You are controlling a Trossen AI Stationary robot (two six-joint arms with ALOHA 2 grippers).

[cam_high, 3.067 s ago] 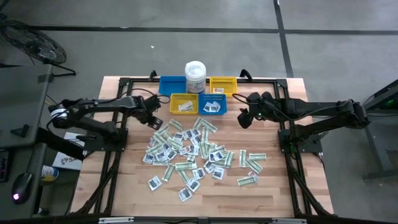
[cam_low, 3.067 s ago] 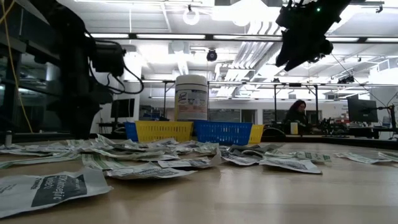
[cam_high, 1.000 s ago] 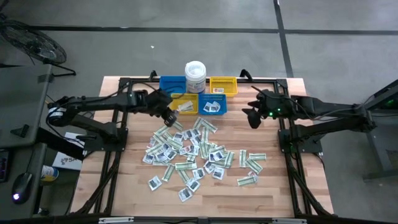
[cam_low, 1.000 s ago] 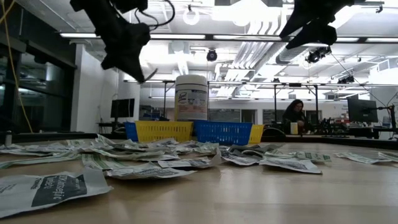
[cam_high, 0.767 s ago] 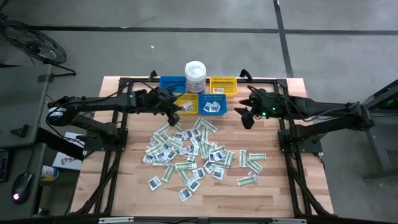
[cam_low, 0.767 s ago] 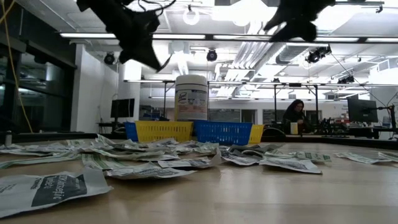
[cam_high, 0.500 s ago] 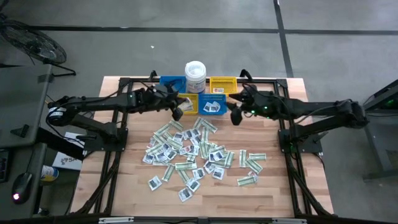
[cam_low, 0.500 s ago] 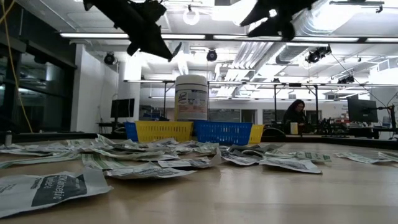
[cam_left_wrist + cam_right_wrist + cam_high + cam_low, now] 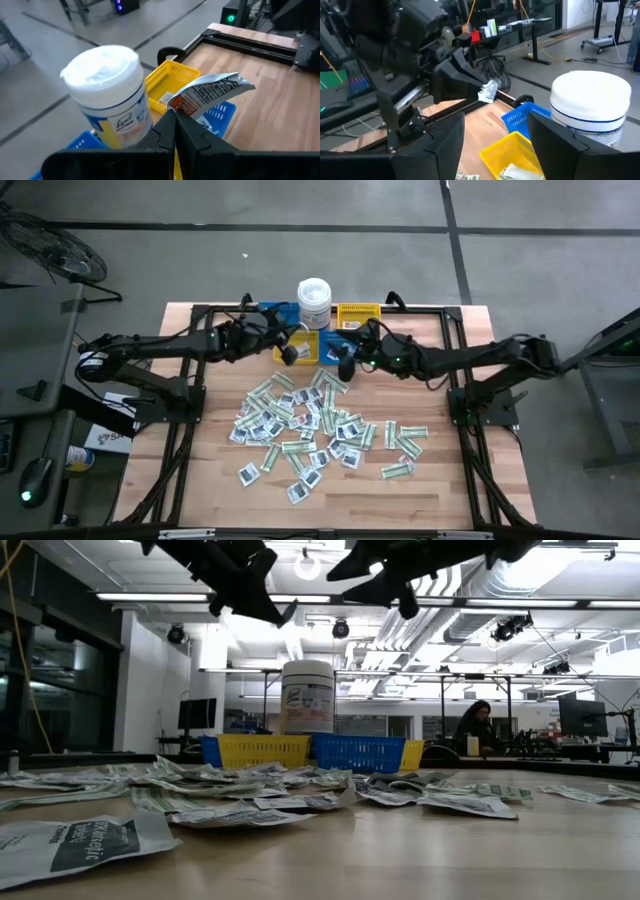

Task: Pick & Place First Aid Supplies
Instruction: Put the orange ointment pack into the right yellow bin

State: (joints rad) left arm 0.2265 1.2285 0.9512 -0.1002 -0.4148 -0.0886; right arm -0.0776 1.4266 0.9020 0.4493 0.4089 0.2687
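While the pale wooden bench [image 9: 430, 485] carries a broad scatter of small flat paper packets [image 9: 310, 425], white squares with dark print and longer green-and-white strips, across its middle, both dark arms reach toward the far edge. Along that edge stands a white lidded plastic tub [image 9: 313, 299] among small blue and yellow plastic bins [image 9: 358, 316].

The left gripper [image 9: 175, 131] hangs high above the yellow bin just in front of the tub, its claw clamped on one white paper packet with dark and orange print [image 9: 207, 92], which juts out past the fingertips, well clear of the bench. The right gripper [image 9: 345, 365] hovers close by on the other side of the bins, its claw part open and holding nothing; from its wrist camera the left claw and its packet show just ahead.

Judging by this, the step in hand is the handing of a picked packet from the left claw to the right. The next move calls for closing the right claw on the packet, and releasing the left only once the right holds it, since so light a packet could flutter aside.
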